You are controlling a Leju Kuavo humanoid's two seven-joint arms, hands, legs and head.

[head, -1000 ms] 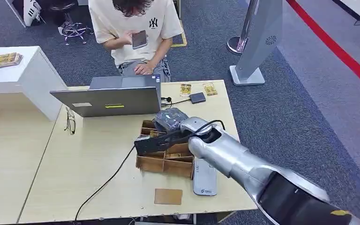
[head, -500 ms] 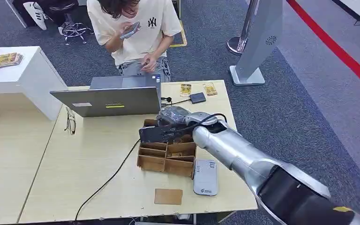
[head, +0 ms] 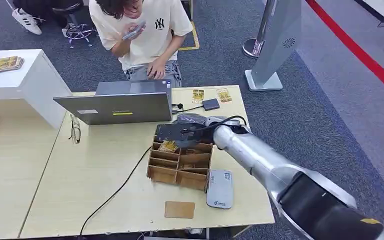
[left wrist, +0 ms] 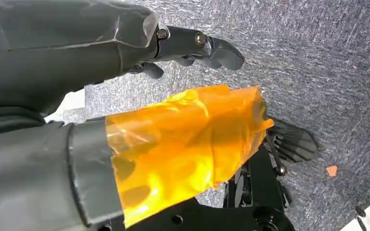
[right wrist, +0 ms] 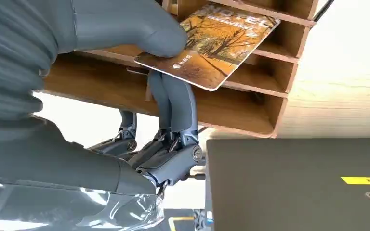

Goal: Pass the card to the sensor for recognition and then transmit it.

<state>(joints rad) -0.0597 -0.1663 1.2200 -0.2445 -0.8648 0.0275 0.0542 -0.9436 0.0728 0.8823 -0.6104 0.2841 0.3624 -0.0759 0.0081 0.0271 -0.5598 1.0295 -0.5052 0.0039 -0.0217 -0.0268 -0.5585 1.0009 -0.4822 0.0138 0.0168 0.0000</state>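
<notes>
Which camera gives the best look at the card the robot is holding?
The right wrist view: the card, printed with autumn trees, shows large, pinched by the right hand. In the head view the hand hides part of it.

On the table stood one laptop [head: 115, 106], one wooden divided box [head: 180, 161], one grey sensor [head: 219, 188] and one brown card [head: 179, 209]. Two small cards [head: 210, 95] lay near the far edge. One person [head: 141, 35] sat behind.

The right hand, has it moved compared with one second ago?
Yes. The right hand moved away from the robot along the wooden organizer, toward the laptop, pinching a card.
</notes>
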